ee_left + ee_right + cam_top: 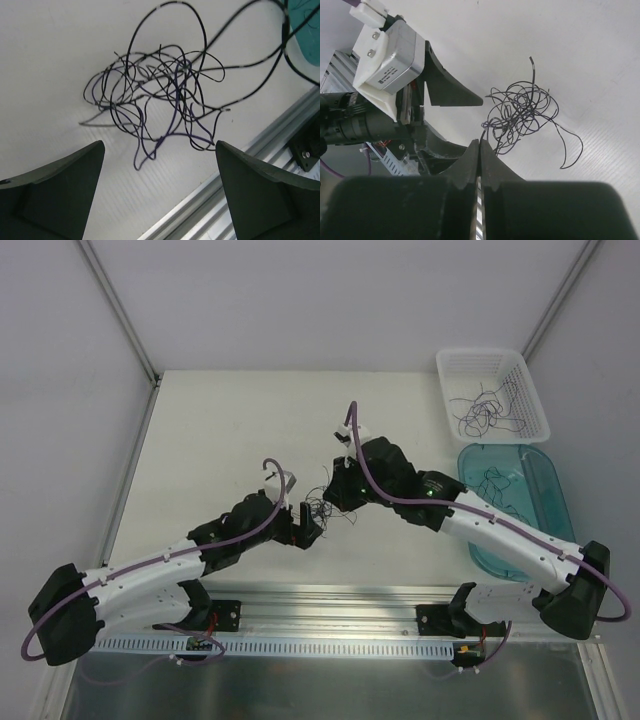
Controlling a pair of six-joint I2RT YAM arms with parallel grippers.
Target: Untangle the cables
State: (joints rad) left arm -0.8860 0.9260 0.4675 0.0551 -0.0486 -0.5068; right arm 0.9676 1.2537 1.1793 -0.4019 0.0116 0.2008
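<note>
Pinching one strand [484, 129] at the edge of the cables [517, 112], right gripper [480, 142] is fully closed; left gripper [160, 145] stands wide open just short of the cables, holding nothing. Risk: left closing on the whole bunch would tighten the knot when right pulls, or the hair-thin strand slips free

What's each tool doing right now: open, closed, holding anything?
Left tool: open, empty, facing the tangled wad of thin purplish-black wires.
Right tool: closed, seemingly pinching one strand of that wad.
</note>
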